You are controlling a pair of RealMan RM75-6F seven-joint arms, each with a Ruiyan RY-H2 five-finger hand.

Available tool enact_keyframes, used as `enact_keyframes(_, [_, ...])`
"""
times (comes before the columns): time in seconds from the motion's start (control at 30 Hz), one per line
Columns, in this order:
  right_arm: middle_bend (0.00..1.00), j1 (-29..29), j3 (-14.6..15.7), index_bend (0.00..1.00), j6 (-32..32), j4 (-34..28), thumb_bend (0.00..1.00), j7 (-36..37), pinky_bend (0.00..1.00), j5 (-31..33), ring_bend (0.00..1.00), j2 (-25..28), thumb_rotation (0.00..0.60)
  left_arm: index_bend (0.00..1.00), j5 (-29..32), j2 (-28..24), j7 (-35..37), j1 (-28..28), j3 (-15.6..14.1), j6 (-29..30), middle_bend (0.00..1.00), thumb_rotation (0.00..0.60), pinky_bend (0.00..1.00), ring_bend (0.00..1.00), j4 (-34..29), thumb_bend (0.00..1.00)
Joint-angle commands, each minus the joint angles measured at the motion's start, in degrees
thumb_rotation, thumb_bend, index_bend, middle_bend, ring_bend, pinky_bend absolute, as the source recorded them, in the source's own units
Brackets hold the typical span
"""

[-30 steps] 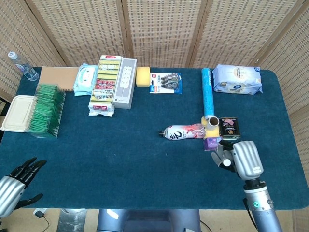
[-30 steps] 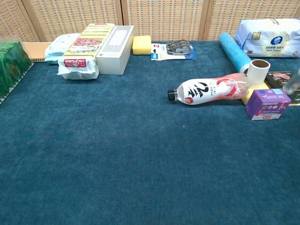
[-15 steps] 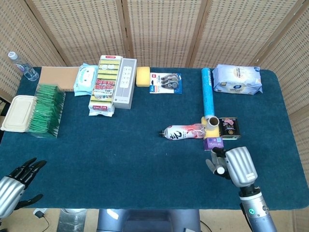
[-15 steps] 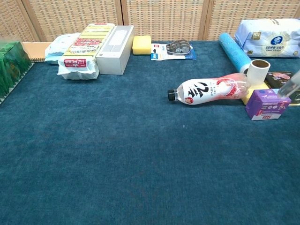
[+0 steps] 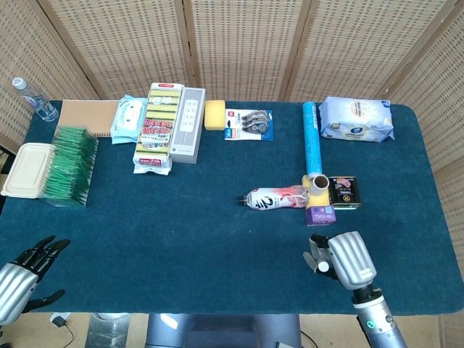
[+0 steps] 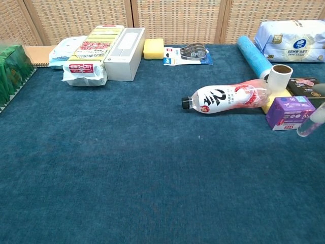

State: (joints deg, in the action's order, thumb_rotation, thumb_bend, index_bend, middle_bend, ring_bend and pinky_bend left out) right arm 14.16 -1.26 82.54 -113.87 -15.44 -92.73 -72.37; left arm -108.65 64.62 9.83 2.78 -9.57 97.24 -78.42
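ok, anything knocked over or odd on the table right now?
One thing: the drink bottle lies on its side mid-table, cap pointing left, its base end against the cardboard tube. No spill shows. The rest looks orderly. The right hand hovers just short of the purple box, holding a small clear bottle.

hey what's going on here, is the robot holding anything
The right hand is holding a small clear bottle. The right robot hand hovers over the dark blue carpeted table near its front edge, just short of the small purple cardboard box. Beside that box lie a clear plastic bottle with a pink and white label on its side and an upright cardboard tube. The left robot hand sits off the table's front left corner, fingers apart, touching nothing.
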Motion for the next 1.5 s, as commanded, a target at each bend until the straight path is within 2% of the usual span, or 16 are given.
enact_keyframes(0.03, [0.99,0.6,-2.6,0.78,-2.0,-1.1,0.43,-0.8,1.0,1.0,1.0,-0.7,0.6,0.0,0.0,0.0,0.0,0.0,0.1,0.2,0.17,0.6,0.3,0.1,-0.1,0.11])
enact_keyframes(0.17, [0.99,1.2,0.1,0.78,-5.5,0.0,0.43,-2.6,1.0,-0.2,1.0,0.1,0.6,0.0,0.4,0.0,-0.2,0.0,0.1,-0.3,0.17,0.6,0.3,0.1,-0.2,0.11])
enact_keyframes(0.23, [0.99,1.4,-0.9,0.79,-5.2,0.2,0.43,-2.9,1.0,0.2,1.0,-0.2,0.6,0.0,0.4,0.0,-0.3,0.1,0.1,-0.4,0.17,0.6,0.3,0.1,-0.2,0.11])
enact_keyframes(0.4, [0.99,1.7,-6.1,0.79,-1.3,-1.8,0.43,-1.8,1.0,2.6,1.0,-2.0,0.6,0.0,-0.3,0.0,-0.2,0.0,-0.1,0.1,0.17,0.6,0.3,0.11,-0.1,0.11])
enact_keyframes(0.43, [0.99,1.7,-6.3,0.79,-1.2,-2.3,0.43,-2.0,1.0,2.9,1.0,-2.1,0.6,0.0,-0.3,0.0,-0.1,0.0,-0.1,0.2,0.17,0.6,0.3,0.1,-0.1,0.11])
enact_keyframes(0.5, [0.99,2.1,-4.5,0.79,-3.9,-3.0,0.43,-2.9,1.0,3.1,1.0,-1.4,0.6,0.0,-0.2,-0.1,0.1,-0.1,0.0,0.5,0.17,0.6,0.3,0.1,0.0,0.11])
enact_keyframes(0.53, [0.99,2.9,-2.2,0.79,-7.7,-3.1,0.43,-3.1,1.0,2.9,1.0,-0.1,0.6,0.0,0.1,-0.1,0.2,-0.1,0.1,0.4,0.17,0.6,0.3,0.1,0.1,0.11])
enact_keyframes(0.6, [0.99,3.8,-0.9,0.79,-10.9,-3.0,0.43,-3.7,1.0,3.5,1.0,1.8,0.6,0.0,0.3,0.0,0.3,-0.1,0.1,0.2,0.17,0.6,0.3,0.1,0.1,0.11])
enact_keyframes(0.63, [0.99,4.1,-1.3,0.79,-11.0,-2.7,0.43,-4.4,1.0,3.7,1.0,2.0,0.6,0.0,0.4,0.0,0.3,-0.1,0.1,0.1,0.17,0.6,0.3,0.1,0.1,0.11])
enact_keyframes(0.77, [0.99,4.1,-6.1,0.79,-5.2,-2.7,0.43,-4.6,1.0,3.1,1.0,-1.4,0.6,0.0,-0.1,0.0,0.2,-0.1,0.0,0.3,0.17,0.6,0.3,0.1,0.1,0.11])
enact_keyframes(0.9, [0.99,5.4,-7.9,0.79,-6.1,-5.0,0.43,-5.4,1.0,4.0,1.0,-0.8,0.6,0.0,-0.1,0.1,0.0,-0.1,0.0,0.4,0.17,0.6,0.3,0.1,0.1,0.11])
enact_keyframes(1.0, [0.99,8.2,-12.7,0.79,-7.5,-5.1,0.43,-6.9,1.0,8.6,1.0,-1.3,0.6,0.0,0.1,0.1,-0.3,0.0,0.0,-0.2,0.17,0.6,0.3,0.1,0.0,0.11])
enact_keyframes(1.1, [0.99,9.9,-15.2,0.79,-8.4,-4.8,0.43,-7.1,1.0,12.5,1.0,-1.7,0.6,0.0,0.4,0.1,-0.3,0.1,0.1,-0.3,0.17,0.6,0.3,0.1,-0.1,0.11])
enact_keyframes(1.3, [0.99,12.8,-18.4,0.79,-9.7,-2.2,0.43,-7.1,1.0,17.6,1.0,-2.3,0.6,0.0,1.1,0.0,-0.2,0.5,0.4,-1.5,0.17,0.6,0.3,0.1,-0.5,0.11])
enact_keyframes(1.5, [0.99,15.1,-20.0,0.79,-10.7,0.6,0.43,-6.9,1.0,20.6,1.0,-2.9,0.6,0.0,1.5,0.0,-0.9,1.1,0.4,-3.0,0.17,0.6,0.3,0.1,-1.1,0.11])
